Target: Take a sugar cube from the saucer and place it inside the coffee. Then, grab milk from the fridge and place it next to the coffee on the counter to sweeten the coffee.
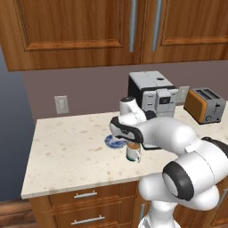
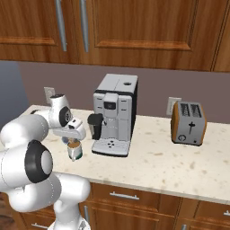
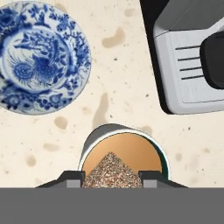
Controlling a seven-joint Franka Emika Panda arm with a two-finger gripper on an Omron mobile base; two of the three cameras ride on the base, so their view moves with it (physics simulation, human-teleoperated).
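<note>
My gripper [image 3: 112, 178] hangs straight over the coffee [image 3: 122, 153], shut on the sugar cube [image 3: 111, 171], a speckled beige lump between the fingertips [image 3: 74, 177]. The cube sits just above the brown liquid inside the mug's rim. The blue patterned saucer [image 3: 41, 57] lies bare beside the mug. From the base cameras, the hand [image 1: 129, 132] hovers over the mug [image 1: 133, 152] [image 2: 74, 151] with the saucer [image 1: 111, 142] just behind it on the counter [image 1: 67, 147]. The milk and the fridge are out of view.
A black-and-silver coffee machine [image 2: 114, 114] [image 3: 192, 57] stands close to the mug on its right. An orange toaster [image 2: 188, 122] sits farther right. Wooden wall cabinets [image 1: 89, 26] hang overhead. The counter's left end [image 1: 31, 156] drops off well away from the mug.
</note>
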